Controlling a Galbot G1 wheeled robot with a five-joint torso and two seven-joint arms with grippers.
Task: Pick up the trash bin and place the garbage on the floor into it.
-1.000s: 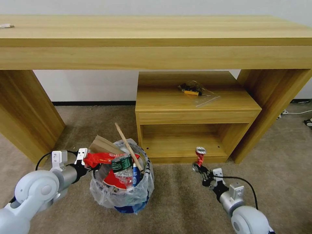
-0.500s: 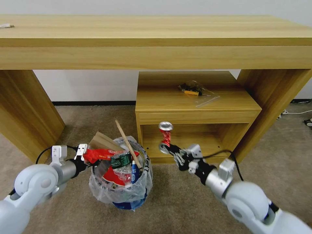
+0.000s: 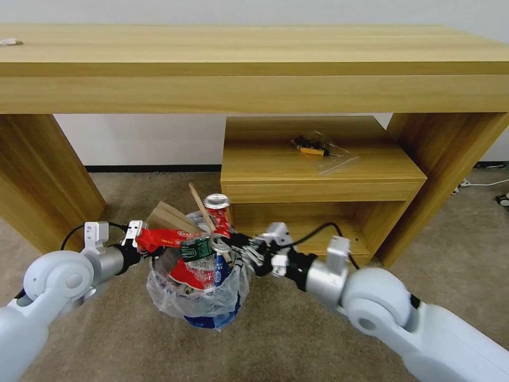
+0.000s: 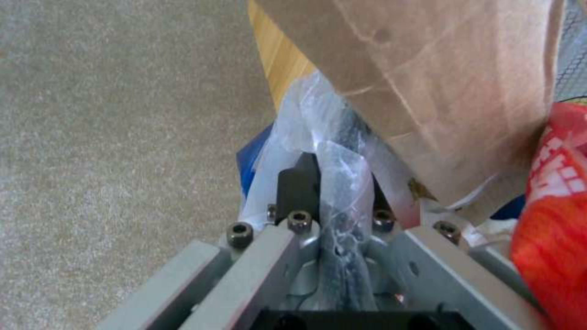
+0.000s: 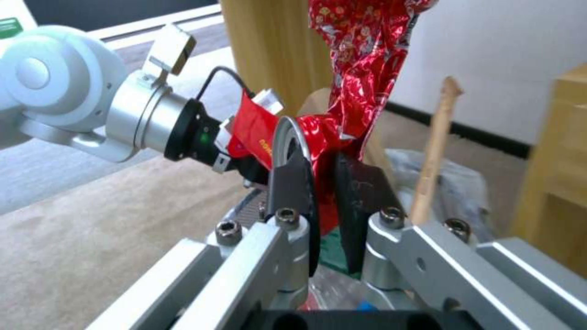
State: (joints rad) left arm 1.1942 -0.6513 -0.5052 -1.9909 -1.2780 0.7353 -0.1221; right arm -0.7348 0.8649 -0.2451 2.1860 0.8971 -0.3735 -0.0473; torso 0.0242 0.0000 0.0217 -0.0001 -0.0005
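The trash bin (image 3: pixel 212 320), blue and lined with a crinkly plastic bag (image 3: pixel 175 303), hangs just above the beige carpet floor (image 3: pixel 297 339), stuffed with garbage: cardboard (image 3: pixel 168 231), a stick (image 3: pixel 199 206), a red wrapper (image 3: pixel 165 239), a bottle (image 3: pixel 199 262). My left gripper (image 3: pixel 145 253) is shut on the bin's rim and bag (image 4: pixel 333 178), beside the cardboard (image 4: pixel 440 78). My right gripper (image 3: pixel 227 245) is shut on a crushed red can (image 3: pixel 218 211), held upright over the bin's right side. The right wrist view shows the can (image 5: pixel 361 64) pinched between the pads (image 5: pixel 292 181).
A long wooden desk (image 3: pixel 254 69) spans the back, with one leg (image 3: pixel 42 185) at the left. The low wooden cabinet (image 3: pixel 318 180) just behind the bin carries a black-yellow item in a clear bag (image 3: pixel 318 146). Cables (image 3: pixel 480 183) lie at far right.
My right arm swung left and up, carrying the red can from the carpet at the right to above the bin. The bin, still held by the left gripper, rose slightly.
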